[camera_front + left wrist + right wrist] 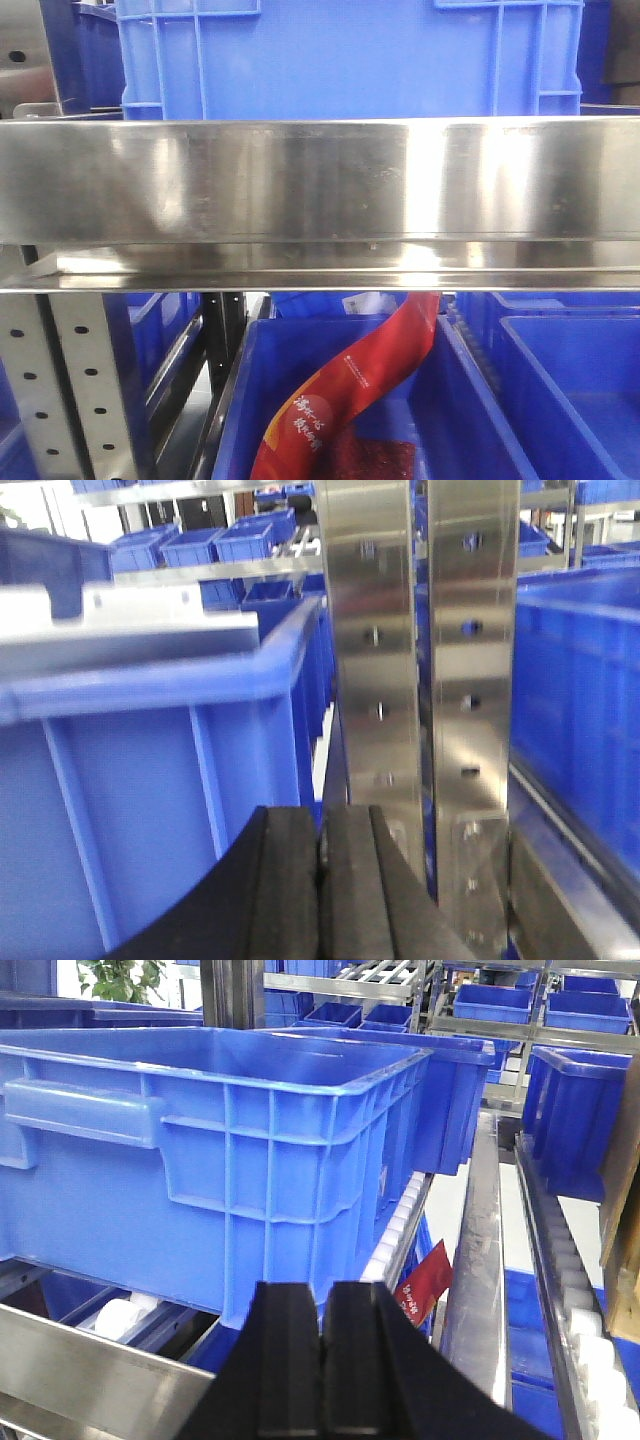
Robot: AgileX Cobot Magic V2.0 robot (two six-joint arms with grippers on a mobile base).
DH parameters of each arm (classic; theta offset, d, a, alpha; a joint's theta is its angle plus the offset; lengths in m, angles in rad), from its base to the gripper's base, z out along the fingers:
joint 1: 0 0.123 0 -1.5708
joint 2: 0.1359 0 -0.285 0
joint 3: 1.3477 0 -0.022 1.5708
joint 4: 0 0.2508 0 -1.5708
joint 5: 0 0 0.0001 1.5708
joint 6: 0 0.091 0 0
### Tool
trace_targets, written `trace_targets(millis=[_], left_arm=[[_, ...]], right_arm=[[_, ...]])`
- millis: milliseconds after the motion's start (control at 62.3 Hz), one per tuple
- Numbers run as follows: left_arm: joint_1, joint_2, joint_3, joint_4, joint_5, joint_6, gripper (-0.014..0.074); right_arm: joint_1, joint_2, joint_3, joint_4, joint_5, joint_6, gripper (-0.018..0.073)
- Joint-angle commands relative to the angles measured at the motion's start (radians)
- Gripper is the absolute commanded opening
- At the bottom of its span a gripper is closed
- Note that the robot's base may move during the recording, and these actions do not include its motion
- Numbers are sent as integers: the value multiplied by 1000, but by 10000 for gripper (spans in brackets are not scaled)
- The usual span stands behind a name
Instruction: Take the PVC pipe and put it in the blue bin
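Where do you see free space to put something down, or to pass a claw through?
The large blue bin on the steel shelf rail is open-topped; what shows of its inside looks empty. In the lower bin, the floor right of the red package has a dark red item on it. The gap beside the perforated steel posts is too tight.

Bright overhead light; strong glare on steel rail [320,180]; wrist views soft, esp. close foreground.

Shelf rail [320,180]: stainless steel, right across my front view.
Red packet [345,400]: hangs below the rail.
Perforated upright [375,660]: beside my left wrist.
Roller track [400,1222]: white.
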Motion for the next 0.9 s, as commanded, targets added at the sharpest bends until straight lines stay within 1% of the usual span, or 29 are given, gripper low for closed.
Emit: trace_targets(millis=[0, 80, 193, 434, 707, 787, 883], left_arm=[[2, -34, 52, 1, -57, -8, -111], [2, -87, 128, 1, -137, -8, -111], [2, -156, 220, 1, -211, -8, -111], [2, -255, 316, 1, -224, -8, -111], [2, -266, 344, 1, -224, -8, -111], [-12, -266, 354, 1, -224, -8, -111], [-47, -266, 369, 1, -231, -8, -111]], right_arm=[[-7, -4, 1, -7, -19, -2, -154], [-7, -4, 1, -7, -19, -2, -154], [-7, -4, 1, -7, -19, -2, -154], [-7, -4, 1, -7, -19, -2, -154], [-7, -4, 1, -7, -19, -2, -154], [-7, -4, 1, -7, -19, -2, -154], [-7, -4, 1, -7, -19, -2, -154]])
